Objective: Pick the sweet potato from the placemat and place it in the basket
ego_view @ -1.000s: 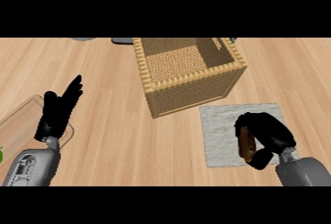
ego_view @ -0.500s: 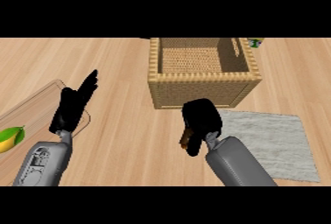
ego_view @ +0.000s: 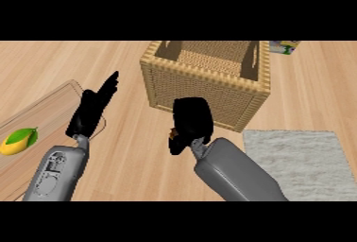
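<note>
Wooden counter (ego_view: 132,142): wicker basket (ego_view: 209,85), grey placemat (ego_view: 300,156), mango (ego_view: 17,142) (far left). Right hand (ego_view: 190,120) curled around sweet potato (ego_view: 172,134); left hand (ego_view: 94,108) straight-fingered.

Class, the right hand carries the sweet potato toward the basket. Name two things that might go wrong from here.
1. The right hand sits in front of the basket wall, so it may bump the rim if not raised.
2. Only a sliver of sweet potato shows; it might slip out before clearing the rim.
</note>
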